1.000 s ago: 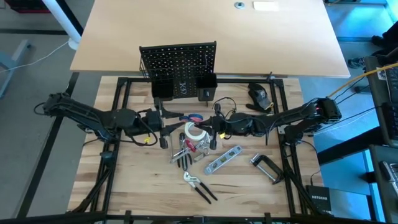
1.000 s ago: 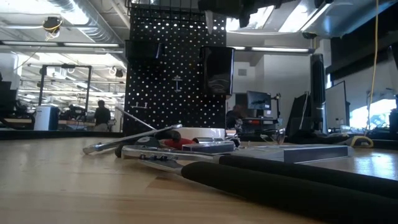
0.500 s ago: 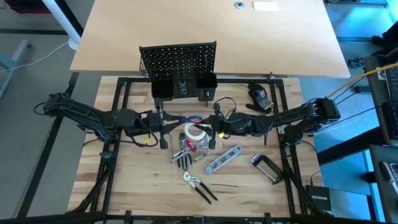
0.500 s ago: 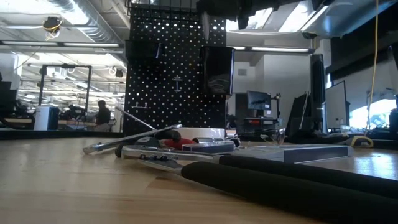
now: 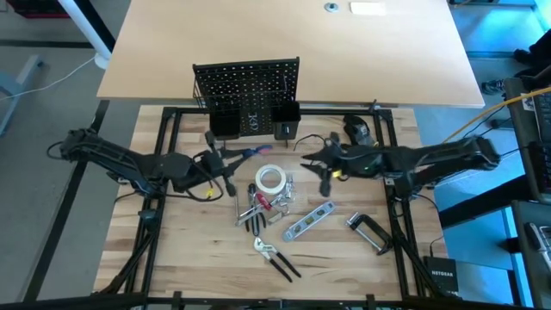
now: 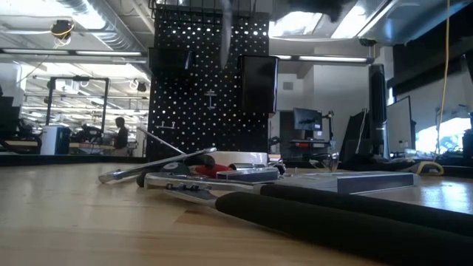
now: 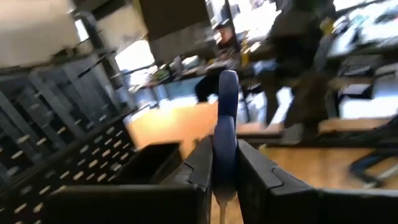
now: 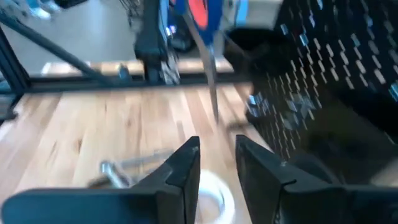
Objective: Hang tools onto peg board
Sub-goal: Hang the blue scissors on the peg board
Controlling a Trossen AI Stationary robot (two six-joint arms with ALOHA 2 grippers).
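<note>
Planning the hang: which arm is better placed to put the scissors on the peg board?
Left. Its gripper is shut on the scissors, just before the peg board. The right gripper has open, empty jaws and sits farther off.

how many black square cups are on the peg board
2, both low on the peg board front. One cup hangs at its left side, the other cup at its right, with a small silver bit between them. More could be hidden behind the panel.
</note>
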